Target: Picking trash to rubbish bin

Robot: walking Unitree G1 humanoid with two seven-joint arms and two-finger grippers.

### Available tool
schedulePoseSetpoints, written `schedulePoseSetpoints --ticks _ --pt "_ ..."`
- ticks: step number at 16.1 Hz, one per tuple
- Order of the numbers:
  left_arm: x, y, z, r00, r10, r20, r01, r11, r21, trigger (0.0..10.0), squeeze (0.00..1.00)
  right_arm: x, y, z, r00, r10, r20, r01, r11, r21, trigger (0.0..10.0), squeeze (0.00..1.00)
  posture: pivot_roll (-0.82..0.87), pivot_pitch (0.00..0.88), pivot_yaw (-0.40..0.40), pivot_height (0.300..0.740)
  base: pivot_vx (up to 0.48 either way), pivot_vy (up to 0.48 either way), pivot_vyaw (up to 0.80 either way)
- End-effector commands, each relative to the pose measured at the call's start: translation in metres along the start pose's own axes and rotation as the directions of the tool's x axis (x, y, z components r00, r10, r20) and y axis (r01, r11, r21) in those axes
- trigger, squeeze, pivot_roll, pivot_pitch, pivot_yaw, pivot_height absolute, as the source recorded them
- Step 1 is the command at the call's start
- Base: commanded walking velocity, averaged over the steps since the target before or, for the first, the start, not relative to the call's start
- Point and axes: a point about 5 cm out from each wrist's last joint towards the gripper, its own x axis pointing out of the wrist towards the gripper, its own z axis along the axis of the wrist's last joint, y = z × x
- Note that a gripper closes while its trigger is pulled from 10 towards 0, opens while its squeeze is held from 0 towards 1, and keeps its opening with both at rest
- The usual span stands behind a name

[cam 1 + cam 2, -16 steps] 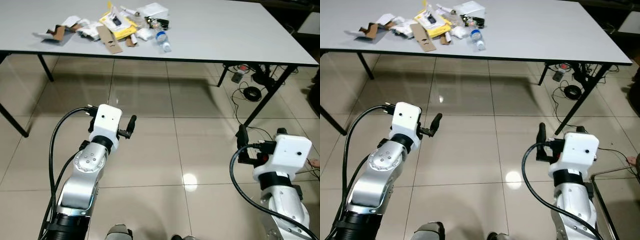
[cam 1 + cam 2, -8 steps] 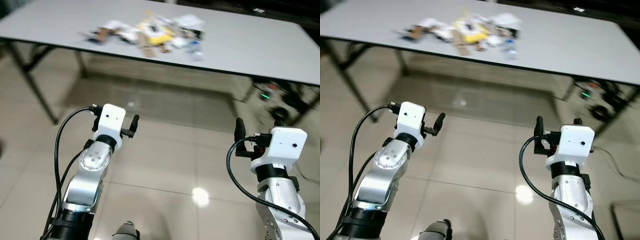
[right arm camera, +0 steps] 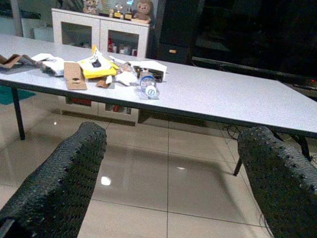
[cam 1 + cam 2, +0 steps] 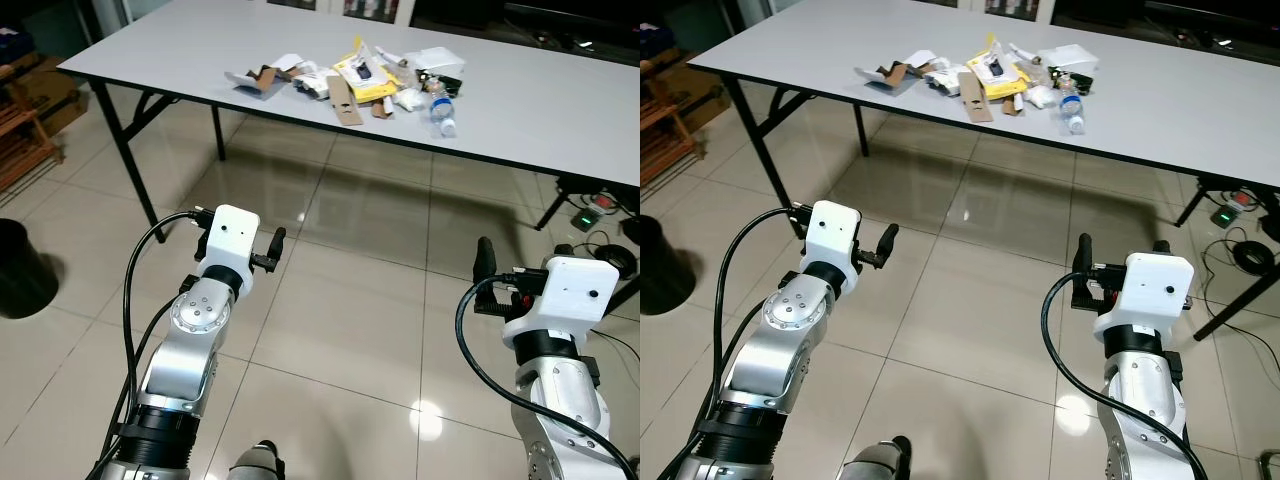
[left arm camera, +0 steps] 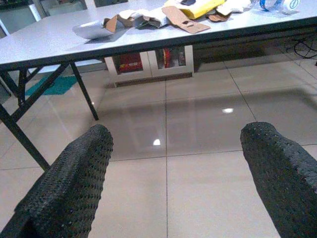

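Trash [image 4: 352, 78] is heaped on the surface [image 4: 540, 100], well ahead; both end effectors, left [image 5: 173, 173] and right [image 3: 171, 173], are held wide open and empty. A closer approach is advised before any reach.

Trash [image 4: 350, 75] lies heaped on the grey table [image 4: 560, 100]; black bin [image 4: 20, 268] stands aside.

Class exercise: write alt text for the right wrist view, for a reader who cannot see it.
A pile of trash, cardboard scraps, a yellow packet and a plastic bottle, lies on a long grey table over a glossy tiled floor. The right pincer is open and empty, its two black fingers framing the scene. White cabinets stand behind.
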Motion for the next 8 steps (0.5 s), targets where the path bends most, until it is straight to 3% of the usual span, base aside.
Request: schedulePoseSetpoints --ticks 1,5,8 --pt "0.002 -0.001 0.0 1.0 0.0 0.002 0.0 1.0 -0.007 10.0 0.0 0.001 -0.003 -0.002 1.0 -0.021 -0.011 0.021 1.0 -0.004 10.0 0.0 0.21 0.084 -0.069 0.74 0.0 0.0 0.0" --pt "0.004 -0.002 -0.004 1.0 -0.014 -0.012 0.014 1.0 -0.026 10.0 0.0 0.002 -0.003 -0.003 1.0 -0.026 -0.012 0.026 1.0 -0.003 10.0 0.0 0.2 0.087 -0.071 0.74 0.0 0.0 -0.72" --pt "0.008 -0.014 -0.008 0.996 -0.089 -0.023 0.089 0.995 -0.037 10.0 0.0 0.002 -0.004 -0.002 0.999 -0.039 -0.004 0.039 0.999 -0.005 10.0 0.0 0.2 0.08 -0.05 0.74 0.0 0.0 -0.15"
